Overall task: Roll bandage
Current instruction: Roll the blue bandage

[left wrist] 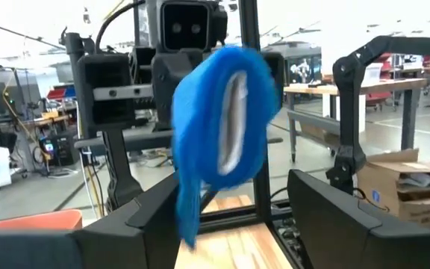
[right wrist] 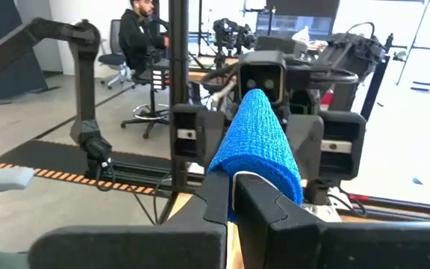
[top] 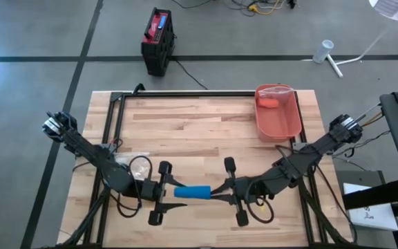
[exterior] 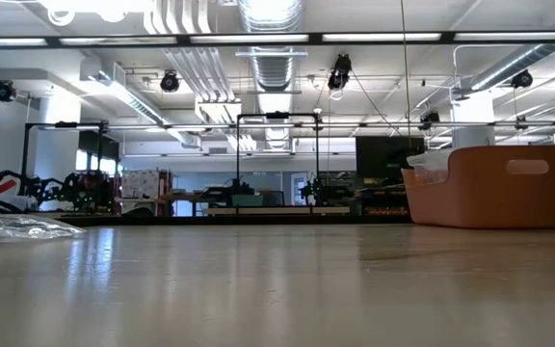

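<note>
A blue bandage roll (top: 192,192) hangs level above the table's near edge, between my two grippers. My right gripper (top: 215,194) is shut on its right end. My left gripper (top: 173,194) is open, with a finger on each side of the roll's left end (left wrist: 222,119). In the left wrist view that end shows a pale middle, and a loose blue tail (left wrist: 187,217) hangs from it. Neither the roll nor the grippers show in the low view. My left gripper has its fingers (left wrist: 155,213) close on either side of the roll's left end, and I cannot tell whether they touch it. My right gripper pinches the roll's right end (right wrist: 254,179) between its two shut fingers, coming level from the table's right, along the roll. The roll sticks out level beyond the fingertips, clear of the table.
An orange bin (top: 287,123) stands at the far right of the table, with an orange thing and clear plastic inside; it also shows in the low view (exterior: 489,183). A clear plastic bag (top: 130,160) lies at the left. A black frame (top: 185,93) runs along the far edge.
</note>
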You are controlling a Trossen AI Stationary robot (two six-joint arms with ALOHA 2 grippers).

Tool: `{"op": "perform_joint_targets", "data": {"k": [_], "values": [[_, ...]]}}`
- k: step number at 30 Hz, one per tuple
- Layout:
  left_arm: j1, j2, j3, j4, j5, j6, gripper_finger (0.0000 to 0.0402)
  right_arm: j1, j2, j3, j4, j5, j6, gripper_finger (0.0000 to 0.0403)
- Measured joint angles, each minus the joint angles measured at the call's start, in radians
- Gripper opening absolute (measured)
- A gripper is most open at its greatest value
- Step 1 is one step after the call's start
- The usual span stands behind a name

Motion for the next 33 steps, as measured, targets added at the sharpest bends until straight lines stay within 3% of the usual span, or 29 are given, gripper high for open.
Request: {"op": "perform_joint_targets", "data": {"k": [3, 8, 10, 23, 33], "values": [[0.002, 0.0, 0.0, 0.012, -0.004, 0.003, 0.0221, -0.007, 0.0, 0.0, -0.004, 0.0, 0.008, 0.0003], [0.003, 0.0, 0.0, 0.011, -0.134, 0.003, 0.0205, -0.011, 0.0, 0.0, -0.003, 0.0, 0.008, 0.0003], [0.009, 0.0, 0.0, 0.012, -0.141, 0.003, 0.0189, -0.011, 0.0, 0.0, -0.003, -0.001, 0.011, 0.0003], [0.016, 0.0, 0.0, 0.026, -0.1, -0.005, 0.0009, -0.013, 0.001, 0.0, 0.001, -0.002, 0.01, 0.0003], [0.055, 0.0, -0.001, 0.026, -0.105, -0.027, 0.0001, -0.012, 0.001, 0.0, -0.008, -0.011, 0.041, 0.0003]]}}
